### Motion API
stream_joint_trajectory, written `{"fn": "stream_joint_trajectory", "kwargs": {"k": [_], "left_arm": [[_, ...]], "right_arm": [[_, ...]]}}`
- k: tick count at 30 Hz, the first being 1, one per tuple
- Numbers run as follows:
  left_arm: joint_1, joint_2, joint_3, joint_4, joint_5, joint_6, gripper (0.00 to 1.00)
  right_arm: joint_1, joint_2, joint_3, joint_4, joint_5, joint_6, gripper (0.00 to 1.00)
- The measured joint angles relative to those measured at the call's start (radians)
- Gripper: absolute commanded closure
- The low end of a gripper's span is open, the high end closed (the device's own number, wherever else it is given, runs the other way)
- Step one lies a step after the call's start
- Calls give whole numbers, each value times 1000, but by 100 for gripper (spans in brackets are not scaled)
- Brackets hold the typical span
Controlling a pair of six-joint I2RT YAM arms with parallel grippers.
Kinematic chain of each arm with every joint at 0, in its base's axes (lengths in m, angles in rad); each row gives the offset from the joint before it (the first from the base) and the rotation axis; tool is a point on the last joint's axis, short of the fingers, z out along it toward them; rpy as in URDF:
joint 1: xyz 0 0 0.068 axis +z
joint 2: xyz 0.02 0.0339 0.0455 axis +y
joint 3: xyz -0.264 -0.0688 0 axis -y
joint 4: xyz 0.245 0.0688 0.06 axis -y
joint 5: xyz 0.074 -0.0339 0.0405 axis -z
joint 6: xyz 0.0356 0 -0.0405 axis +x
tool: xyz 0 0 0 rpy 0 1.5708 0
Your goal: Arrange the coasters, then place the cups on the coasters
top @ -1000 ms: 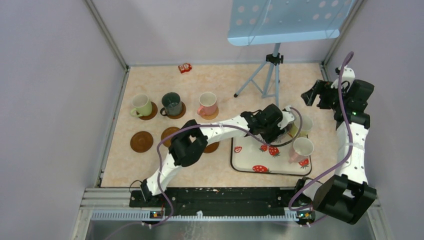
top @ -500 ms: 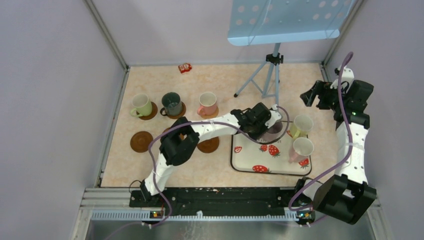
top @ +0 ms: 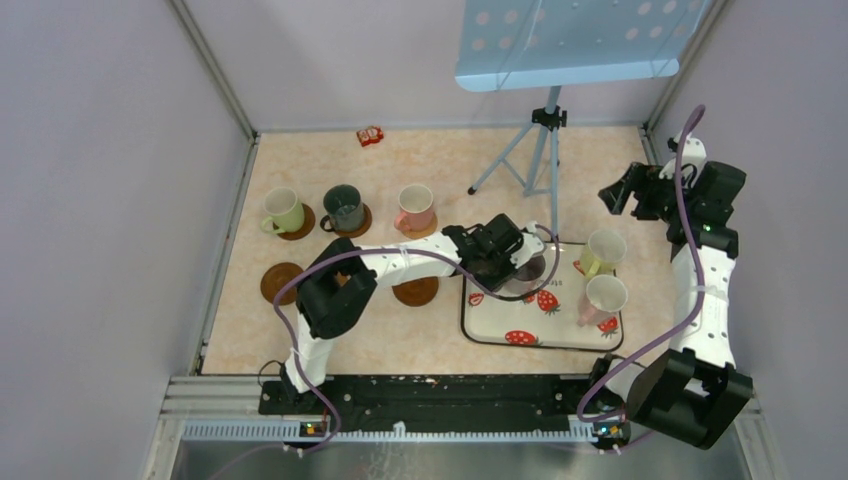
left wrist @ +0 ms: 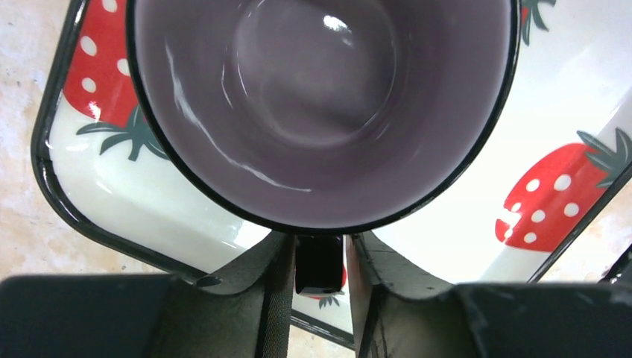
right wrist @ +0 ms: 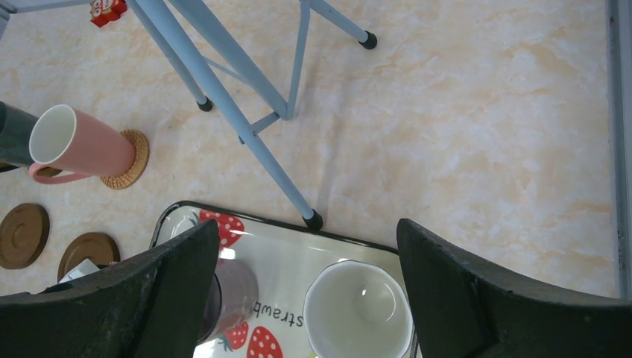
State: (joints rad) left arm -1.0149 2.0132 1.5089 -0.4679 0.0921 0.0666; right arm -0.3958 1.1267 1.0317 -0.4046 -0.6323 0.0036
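While pinching the handle of the mauve cup [left wrist: 320,112] in the nearly closed left gripper [left wrist: 319,257], at the ten o'clock corner of the strawberry tray [left wrist: 462,179], lift clear, then carry toward nine o'clock onto a bare coaster [top: 415,291].

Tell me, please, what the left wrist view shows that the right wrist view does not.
Only the left wrist view shows the left gripper closed on the handle of the mauve cup, and that cup's empty inside. Only the right wrist view shows the tripod, a pink cup on a coaster, two bare coasters, and a pale-inside cup on the tray. Both show the mauve cup and the tray.
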Motion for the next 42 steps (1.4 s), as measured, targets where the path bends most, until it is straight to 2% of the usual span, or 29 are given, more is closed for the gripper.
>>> {"fn": "stream_joint_trajectory", "kwargs": {"k": [9, 12, 16, 20, 24, 29, 36, 42], "left_arm": [[0, 28, 52, -56, 4, 13, 53], [0, 45, 81, -56, 5, 11, 54], [1, 57, 101, -56, 4, 11, 65], [6, 58, 102, -57, 6, 10, 84], [18, 58, 103, -55, 19, 16, 99], [42, 40, 101, -82, 46, 43, 100], [116, -151, 15, -128, 150, 95, 100], [278, -386, -112, -135, 296, 154, 100]], "right_arm": [[0, 0, -5, 0, -9, 0, 13], [0, 0, -6, 0, -12, 0, 13], [0, 0, -6, 0, -16, 0, 13], [0, 0, -6, 0, -17, -4, 13], [0, -1, -11, -1, -18, -11, 13], [0, -2, -11, 0, -24, -19, 13], [0, -4, -24, 8, -64, -30, 13], [0, -12, -44, 8, -101, -38, 13]]}}
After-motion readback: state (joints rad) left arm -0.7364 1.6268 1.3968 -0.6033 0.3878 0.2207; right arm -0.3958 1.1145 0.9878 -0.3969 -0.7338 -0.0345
